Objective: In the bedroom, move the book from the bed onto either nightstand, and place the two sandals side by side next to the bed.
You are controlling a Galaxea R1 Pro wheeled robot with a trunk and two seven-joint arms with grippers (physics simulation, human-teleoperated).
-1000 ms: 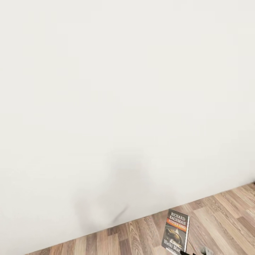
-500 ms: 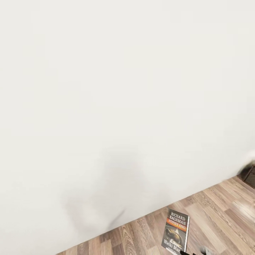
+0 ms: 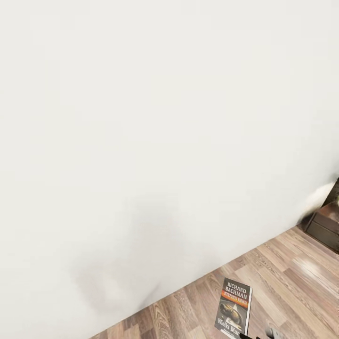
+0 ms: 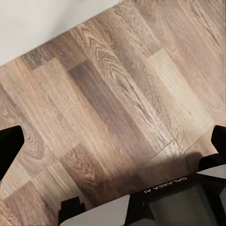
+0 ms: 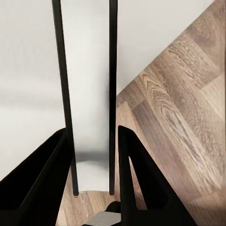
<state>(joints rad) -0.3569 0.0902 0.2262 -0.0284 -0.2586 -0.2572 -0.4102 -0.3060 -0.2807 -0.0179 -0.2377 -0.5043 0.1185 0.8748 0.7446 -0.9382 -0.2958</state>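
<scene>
Head view: we log a plain white wall (image 3: 155, 141) across most of the frame, with a faint grey shadow low on it. Wood-plank floor (image 3: 287, 278) runs along the near right. At the near edge, right of centre, stands the book (image 3: 233, 308), upright and slightly tilted, its dark cover facing us with white "RICHARD BACHMAN" lettering, an orange band and a yellowish picture. Its lower edge meets a dark piece of the right gripper at the frame's bottom; we cannot judge the jaws from here. At the far right edge we note a dark reddish-brown nightstand (image 3: 327, 226) on the floor against the wall, well apart from the book.

Left wrist view: we list wood-plank floor (image 4: 117, 94) and a strip of white wall (image 4: 42, 23) in one corner. The left gripper (image 4: 113, 141) has its two dark fingertips (image 4: 9, 146) at opposite edges of the frame, spread wide with only floor between them. Part of the robot's own grey and black body, marked with lettering, lies under it.

Right wrist view: we record the right gripper (image 5: 92, 141), its two dark fingers (image 5: 134, 174) closed in on the book (image 5: 89, 94), seen edge-on as a pale page block between two thin dark cover lines. White wall (image 5: 160, 33) and floor (image 5: 188, 117) lie beyond.
</scene>
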